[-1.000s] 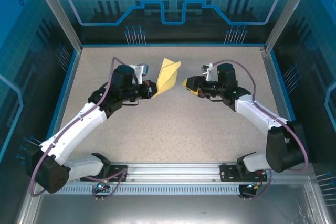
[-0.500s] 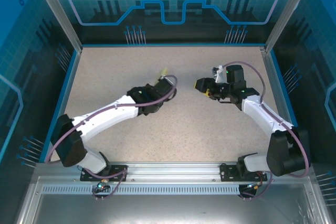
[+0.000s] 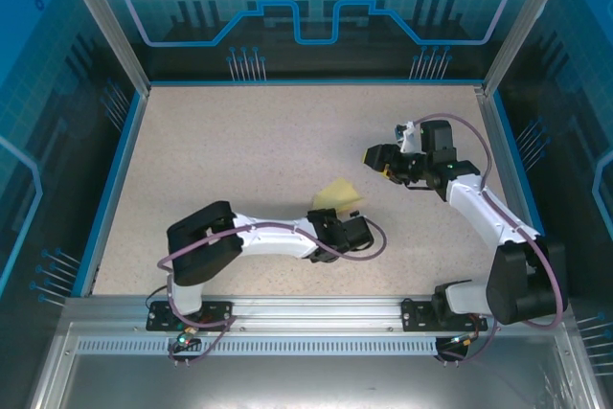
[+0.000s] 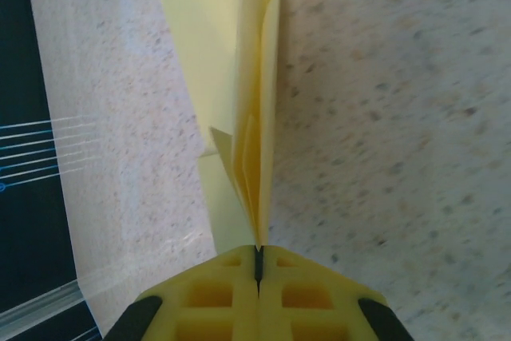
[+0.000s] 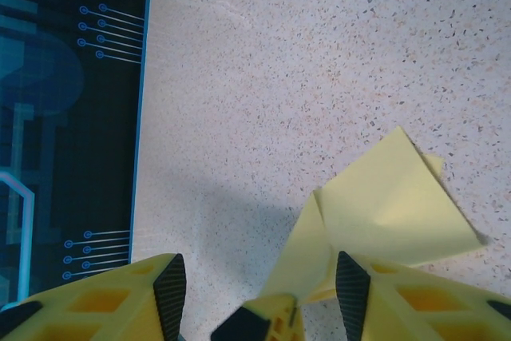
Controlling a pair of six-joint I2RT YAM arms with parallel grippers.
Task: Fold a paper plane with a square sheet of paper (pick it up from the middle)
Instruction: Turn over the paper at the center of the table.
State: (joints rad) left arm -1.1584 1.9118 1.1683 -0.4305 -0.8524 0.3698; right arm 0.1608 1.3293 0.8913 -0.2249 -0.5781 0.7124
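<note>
The square sheet of paper is folded into a pale-yellow paper plane [image 3: 337, 195] with several layers. It is held just above the table, near the middle. My left gripper [image 3: 345, 215] is shut on its lower edge. In the left wrist view the yellow jaws [image 4: 258, 249] meet on the folded edge, and the paper plane [image 4: 239, 53] stretches away from them. My right gripper [image 3: 375, 162] hovers open to the right of the plane and apart from it. In the right wrist view its fingers [image 5: 170, 293] stand wide with nothing between them, and the paper plane [image 5: 391, 205] lies beyond.
The speckled table [image 3: 239, 141] is ringed by a blue rim and glass walls [image 3: 115, 170]. A metal rail [image 3: 316, 311] runs along the near edge by the arm bases. The left arm's elbow [image 3: 201, 237] sits low at the near left.
My left arm has swung from the back centre toward the near middle, carrying the folded paper with it. The right gripper has drawn back slightly to the right and stays open.
</note>
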